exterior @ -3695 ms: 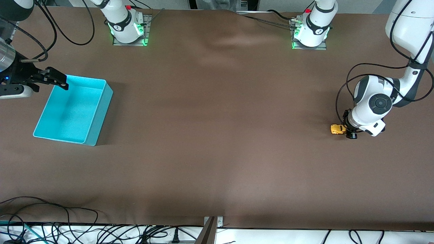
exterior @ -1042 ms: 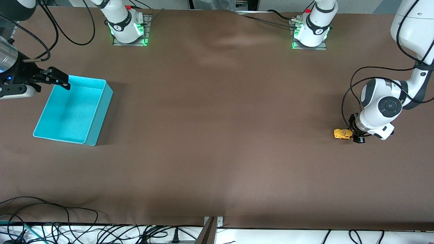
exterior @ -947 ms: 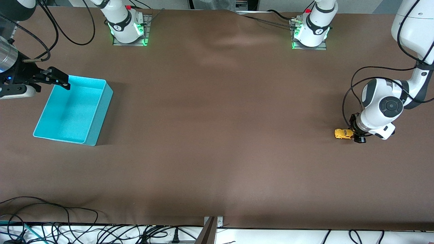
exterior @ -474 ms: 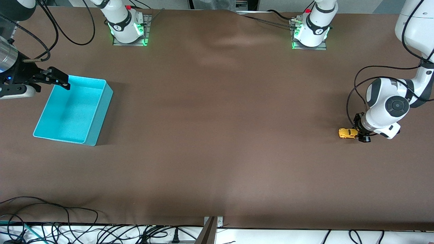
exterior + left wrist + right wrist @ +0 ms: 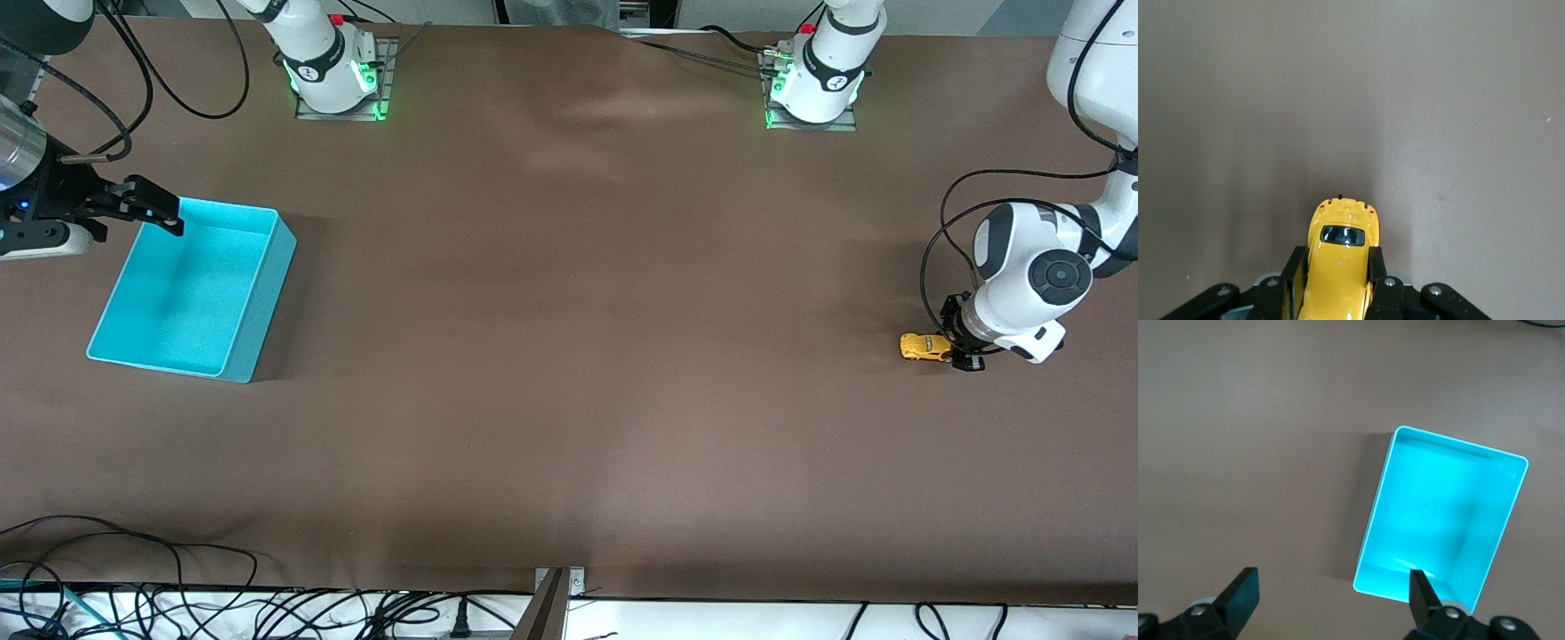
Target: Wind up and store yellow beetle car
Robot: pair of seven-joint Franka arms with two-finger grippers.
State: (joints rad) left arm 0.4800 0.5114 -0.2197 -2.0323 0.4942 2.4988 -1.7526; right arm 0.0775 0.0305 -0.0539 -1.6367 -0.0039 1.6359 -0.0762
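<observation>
Fingers (image 5: 1293, 283) of our left gripper (image 5: 1336, 293) clamp the yellow beetle car's (image 5: 1339, 260) flanks, wheels on the table (image 5: 569, 356) near the left arm's end. We judge it light, hard and slick-bodied; gripping low across the doors suits best. Our right gripper (image 5: 1331, 597) waits, fingers apart, above the turquoise bin (image 5: 1441, 520).

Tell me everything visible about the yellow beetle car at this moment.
The yellow beetle car is a tiny glossy toy with a rounded body and a dark window facing away from the gripper. It sits on the brown table at the left arm's end, with the length of the table between it and the turquoise bin. The left gripper is shut on its sides, black fingers pressing both flanks. Its wheels are hidden.
</observation>
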